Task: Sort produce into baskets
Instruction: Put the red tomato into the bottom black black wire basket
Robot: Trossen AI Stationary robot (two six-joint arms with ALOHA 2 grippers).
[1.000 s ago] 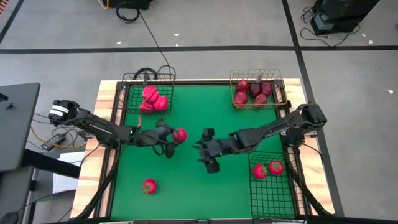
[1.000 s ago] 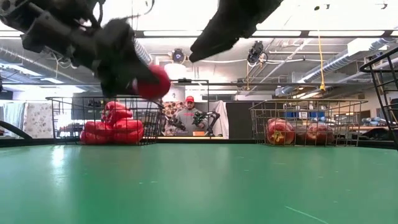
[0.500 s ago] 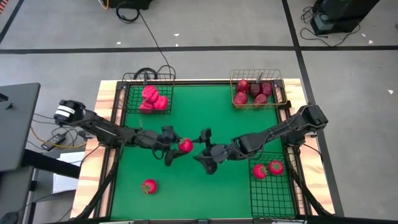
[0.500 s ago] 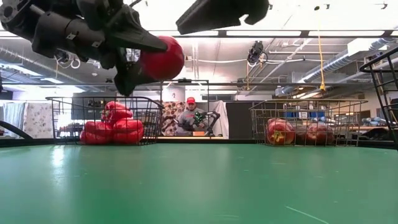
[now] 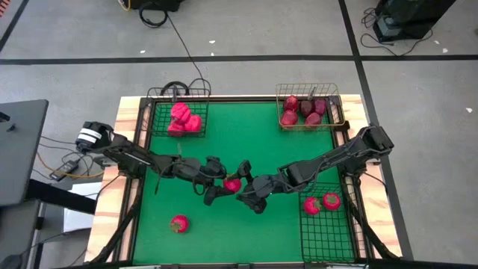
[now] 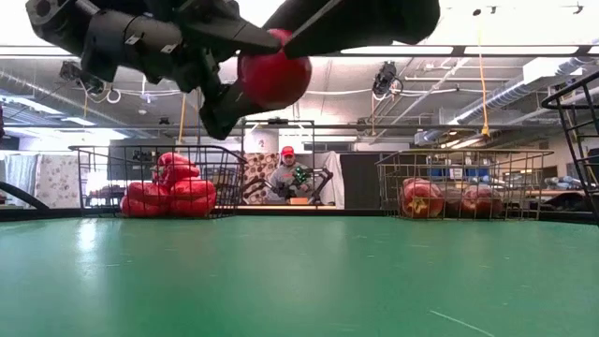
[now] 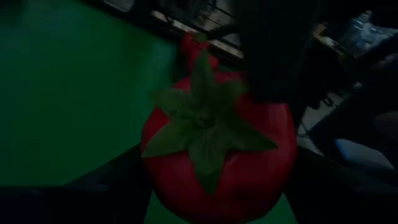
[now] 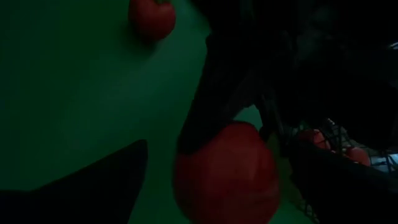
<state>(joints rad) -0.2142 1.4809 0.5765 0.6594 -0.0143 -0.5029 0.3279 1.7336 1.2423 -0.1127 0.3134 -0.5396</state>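
Your left tool (image 5: 222, 188) is clenched on a tomato (image 5: 232, 184) held above the worktop (image 5: 246, 149). The right tool (image 5: 248, 196) sits just beside it (spread, I judge). Release early and it falls, rolling away.

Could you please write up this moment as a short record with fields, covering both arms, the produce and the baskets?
held item: tomato, off the mat, mid-table
left gripper: shut on the tomato
right gripper: at the tomato's other side, as if for a handover; open
loose produce: one tomato on the mat, near left
far-left black basket: peppers
gold basket: apples
near-right black basket: two tomatoes
background: a person beyond the table
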